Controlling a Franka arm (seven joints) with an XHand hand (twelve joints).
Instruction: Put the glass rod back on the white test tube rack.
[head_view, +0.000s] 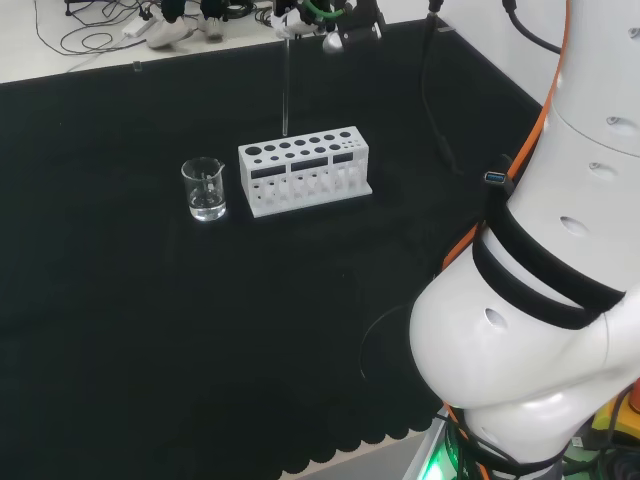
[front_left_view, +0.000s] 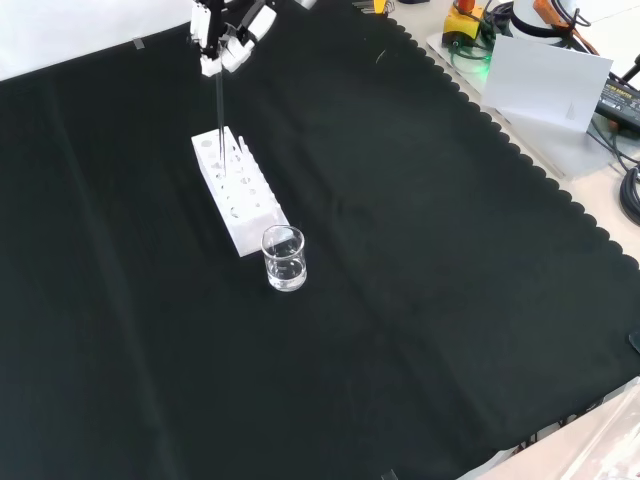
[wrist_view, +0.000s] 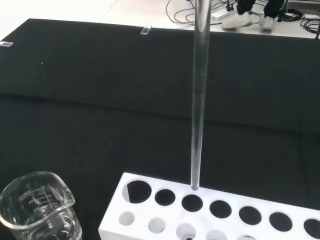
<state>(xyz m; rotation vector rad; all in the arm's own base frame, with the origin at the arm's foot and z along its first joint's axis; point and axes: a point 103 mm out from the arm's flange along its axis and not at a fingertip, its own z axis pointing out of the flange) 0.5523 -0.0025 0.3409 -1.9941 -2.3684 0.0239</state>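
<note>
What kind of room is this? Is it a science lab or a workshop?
Probably a robotics lab set up as a chemistry bench: a white test tube rack and a glass beaker stand on black cloth, and the hand holds a glass rod over the rack.

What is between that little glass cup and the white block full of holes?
Nothing: in the front view the beaker stands just off the rack's end, with only a narrow strip of bare black cloth between.

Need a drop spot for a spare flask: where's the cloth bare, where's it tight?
Bare: in the front view, the cloth right of the rack and beaker, and the strip left of them. Tight: beaker sits close off the rack's end, and the hand holds the rod over the rack.
</note>
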